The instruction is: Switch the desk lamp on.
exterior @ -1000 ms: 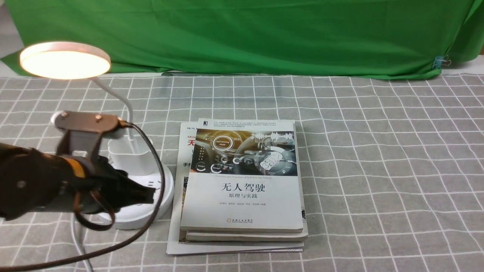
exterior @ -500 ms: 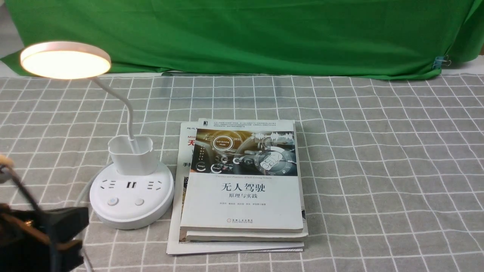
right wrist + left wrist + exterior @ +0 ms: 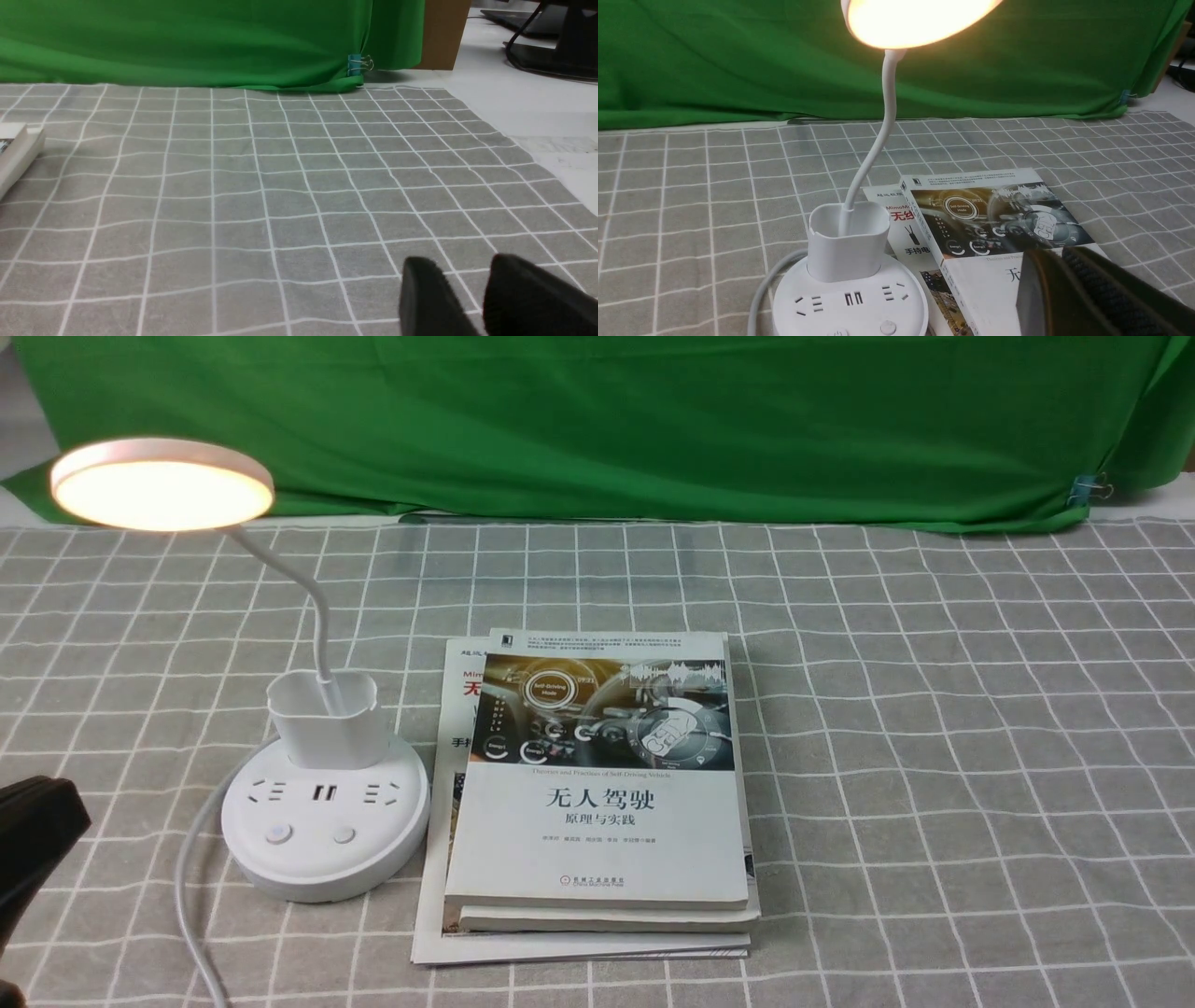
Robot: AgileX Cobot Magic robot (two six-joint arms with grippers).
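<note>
A white desk lamp (image 3: 327,826) glows warmly on a gray checked cloth (image 3: 934,756), its round base standing just left of a stack of books (image 3: 597,840) (the top one carries a dashboard on its cover), its lit disc head (image 3: 163,485) raised on a bent neck above the cup holder (image 3: 327,719). The left gripper (image 3: 1064,289), its dark fingers meeting in the wrist view, holds nothing and is apart from the lamp. The right gripper (image 3: 472,298) shows two blurred fingertips with a narrow gap between them, gripping nothing. A green drape (image 3: 597,429) hangs behind.
</note>
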